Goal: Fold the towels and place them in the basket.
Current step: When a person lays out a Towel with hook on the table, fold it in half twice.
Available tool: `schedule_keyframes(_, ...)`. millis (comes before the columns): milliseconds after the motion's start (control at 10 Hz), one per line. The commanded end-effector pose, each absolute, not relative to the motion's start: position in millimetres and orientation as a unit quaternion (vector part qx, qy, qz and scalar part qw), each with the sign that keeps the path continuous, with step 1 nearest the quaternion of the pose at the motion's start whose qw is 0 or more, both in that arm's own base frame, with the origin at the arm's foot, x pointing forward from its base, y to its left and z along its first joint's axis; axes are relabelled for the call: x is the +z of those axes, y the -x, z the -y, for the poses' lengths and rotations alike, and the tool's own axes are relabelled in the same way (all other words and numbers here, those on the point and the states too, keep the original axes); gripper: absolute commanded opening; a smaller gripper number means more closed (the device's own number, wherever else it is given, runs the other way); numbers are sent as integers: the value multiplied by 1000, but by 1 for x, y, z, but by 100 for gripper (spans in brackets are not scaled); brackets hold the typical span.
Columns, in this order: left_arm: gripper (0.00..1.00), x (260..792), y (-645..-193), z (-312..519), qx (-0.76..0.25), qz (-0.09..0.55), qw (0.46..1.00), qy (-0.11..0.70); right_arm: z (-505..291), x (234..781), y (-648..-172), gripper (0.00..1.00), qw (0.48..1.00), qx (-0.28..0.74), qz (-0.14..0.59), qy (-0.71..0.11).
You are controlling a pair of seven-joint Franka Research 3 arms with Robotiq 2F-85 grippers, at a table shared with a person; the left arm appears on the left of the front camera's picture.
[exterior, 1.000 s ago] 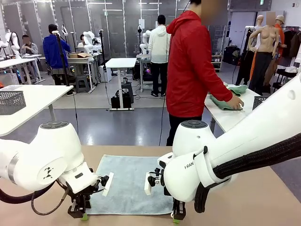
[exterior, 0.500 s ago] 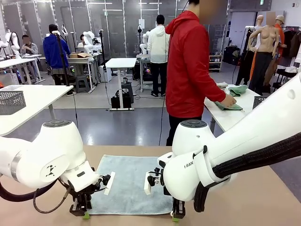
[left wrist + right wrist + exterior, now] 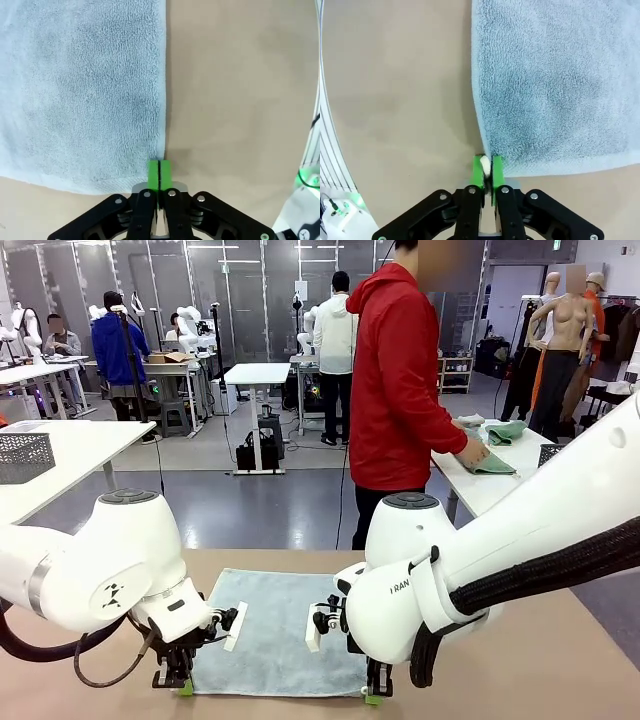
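- Where L gripper (image 3: 159, 172) sits, its green pads (image 3: 154, 175) are pressed flat together at one near corner of the towel (image 3: 80, 90); can't tell if cloth is nipped.
- R gripper (image 3: 487, 170): pads nearly together, pinching a small white bit (image 3: 484, 162) at towel's other near corner.
- Towel lies spread flat on tan table (image 3: 240, 100), btw both arms.
- Writing: black letters (image 3: 400, 589) on R arm (image 3: 540, 530), reading "RAN", rest unclear; white bit too small to read.
- Beyond: person in red top (image 3: 400, 380) at far side, hand (image 3: 472, 452) on green cloth (image 3: 495, 466) on white side table (image 3: 480, 490).
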State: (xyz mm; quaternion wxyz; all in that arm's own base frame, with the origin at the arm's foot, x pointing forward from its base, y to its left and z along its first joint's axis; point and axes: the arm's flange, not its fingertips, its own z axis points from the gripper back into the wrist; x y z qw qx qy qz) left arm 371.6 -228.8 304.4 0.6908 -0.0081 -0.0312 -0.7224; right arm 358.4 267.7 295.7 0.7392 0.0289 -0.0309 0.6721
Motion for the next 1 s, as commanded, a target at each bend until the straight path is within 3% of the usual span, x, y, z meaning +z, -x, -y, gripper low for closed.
schedule_keyframes(0,0,303,-376,231,-720,16,693,-1,-269,292,-359,0,738,673,20,-39)
schedule_keyframes(500,0,315,-370,234,-726,27,687,4,-267,295,-357,0,735,676,27,-31)
schedule_keyframes(900,0,352,-370,243,-740,64,668,-44,-277,318,-357,0,728,684,46,-13)
